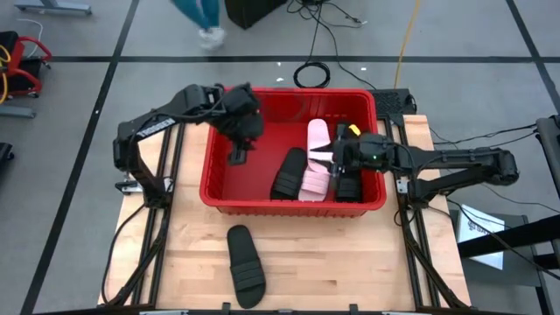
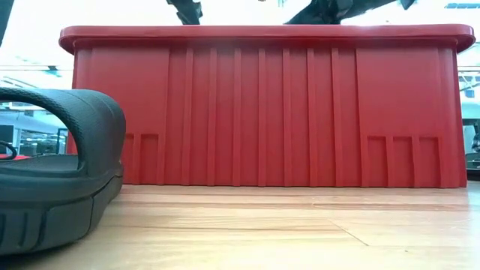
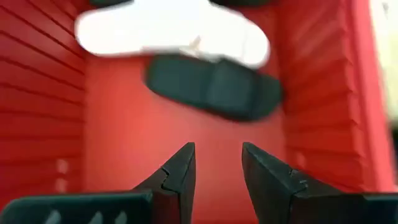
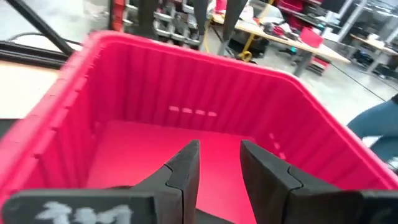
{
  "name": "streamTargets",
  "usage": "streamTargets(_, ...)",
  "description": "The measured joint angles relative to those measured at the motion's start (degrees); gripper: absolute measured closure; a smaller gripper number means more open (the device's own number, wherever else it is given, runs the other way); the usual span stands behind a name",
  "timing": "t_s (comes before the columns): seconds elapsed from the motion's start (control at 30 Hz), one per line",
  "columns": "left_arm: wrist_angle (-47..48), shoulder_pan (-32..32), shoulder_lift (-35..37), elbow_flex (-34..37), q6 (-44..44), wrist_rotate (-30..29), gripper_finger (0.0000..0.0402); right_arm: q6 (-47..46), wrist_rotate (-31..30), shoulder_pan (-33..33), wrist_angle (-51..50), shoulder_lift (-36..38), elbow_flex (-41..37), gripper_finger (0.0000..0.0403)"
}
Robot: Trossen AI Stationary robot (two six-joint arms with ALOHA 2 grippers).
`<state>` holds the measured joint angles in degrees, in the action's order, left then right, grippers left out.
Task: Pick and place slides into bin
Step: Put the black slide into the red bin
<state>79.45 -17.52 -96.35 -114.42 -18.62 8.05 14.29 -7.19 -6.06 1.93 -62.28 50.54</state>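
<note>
A: Where are the slides?
B: Most lie in the red bin (image 1: 210, 179), black ones (image 1: 289, 173) and pale pink ones (image 1: 315, 171). One black slide (image 1: 246, 265) lies on the desk (image 1: 367, 262) by its front edge.
A: And the grippers?
B: The left gripper (image 3: 217, 165) and right gripper (image 4: 219, 163) hang over the bin, fingers a little apart, holding nothing.

Workshop: cluttered workbenches (image 4: 292, 34), taped floor (image 1: 79, 52)
</note>
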Motion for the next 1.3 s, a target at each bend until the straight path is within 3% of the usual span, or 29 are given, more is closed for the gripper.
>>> streamTargets(0.23,2.20,7.47,0.75,2.21,4.39,-0.02,0.0275,-2.07,-0.08,3.92,-0.82,0.00,0.00,0.0298)
streamTargets(0.43,-2.20,14.10,6.52,11.17,9.31,-0.57,0.0275,-6.97,-0.19,7.15,0.22,0.00,-0.02,0.0298)
streamTargets(0.83,-21.78,29.77,20.76,34.37,27.43,-0.64,0.0275,-9.61,-0.19,14.80,8.18,-0.44,-0.04,0.0298)
streamTargets(1.1,-34.71,40.84,19.80,44.60,37.18,-1.36,0.0275,-10.60,-0.23,17.27,9.21,-0.44,-0.04,0.0298)
streamTargets(1.3,-43.12,47.02,19.78,51.67,43.75,-5.80,0.0275,-11.86,-0.22,19.47,13.59,-2.17,-0.91,0.0298)
